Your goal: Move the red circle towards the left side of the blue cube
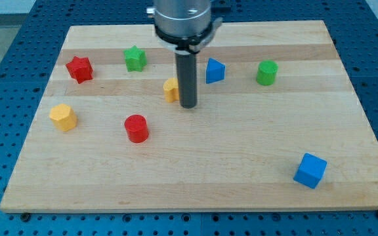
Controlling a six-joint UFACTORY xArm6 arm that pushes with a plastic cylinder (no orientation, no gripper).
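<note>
The red circle [136,128] is a short red cylinder left of the board's middle. The blue cube [310,170] sits near the view's bottom right. My tip [188,105] is on the board near the middle, up and to the right of the red circle and far left of the blue cube. The tip stands right beside a yellow block [170,90] that the rod partly hides.
A red star [79,69] and a green star [135,58] lie at the upper left. A yellow hexagon [63,117] is at the left. A blue triangular block [214,71] and a green cylinder [266,72] lie at the upper right. The wooden board [241,170] ends at blue pegboard.
</note>
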